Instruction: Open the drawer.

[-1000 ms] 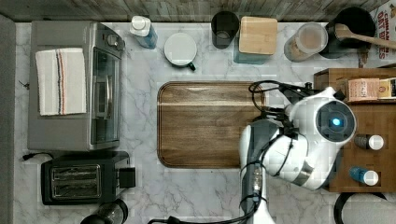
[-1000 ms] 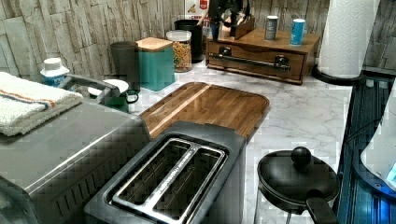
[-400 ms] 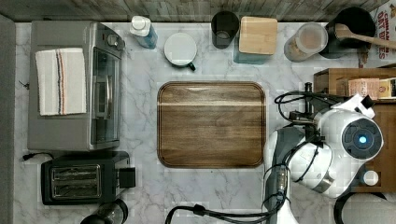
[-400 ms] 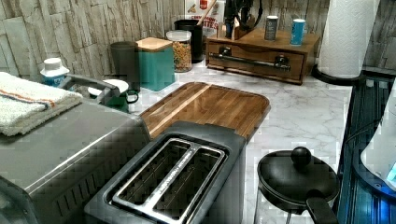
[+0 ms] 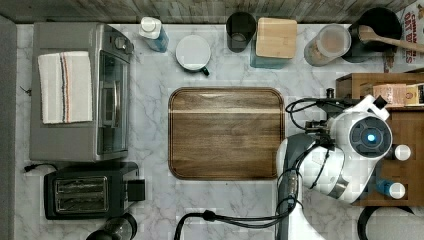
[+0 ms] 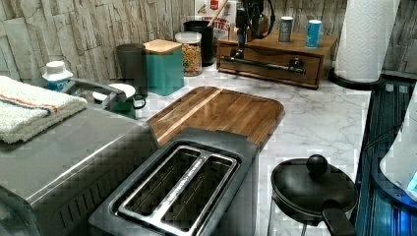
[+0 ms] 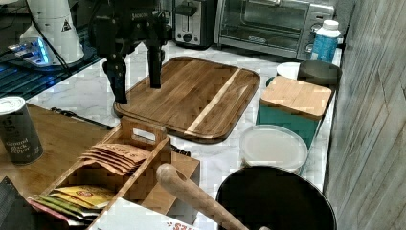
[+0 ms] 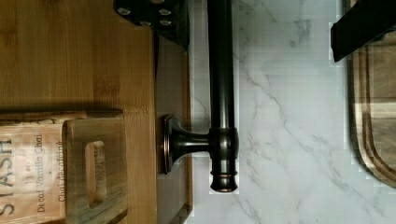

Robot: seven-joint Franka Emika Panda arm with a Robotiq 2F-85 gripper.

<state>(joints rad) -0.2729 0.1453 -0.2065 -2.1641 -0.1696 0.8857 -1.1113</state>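
Drawer (image 6: 268,63) handle (image 8: 221,93) lies below the gripper (image 7: 136,81), whose fingers hang wide apart, straddling it untouched.

Gripper (image 7: 135,88) downward, fingers spread.

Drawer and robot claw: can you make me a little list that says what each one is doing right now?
drawer: looks shut, front flush with its wooden box
handle: long black bar across the drawer front, nothing gripping it
claw: open, fingers pointing down, one on each side of the handle's end
cutting board: flat on the marble counter beside the claw
tea bag caddy: sits on top of the box
step left: close on the handle and pull
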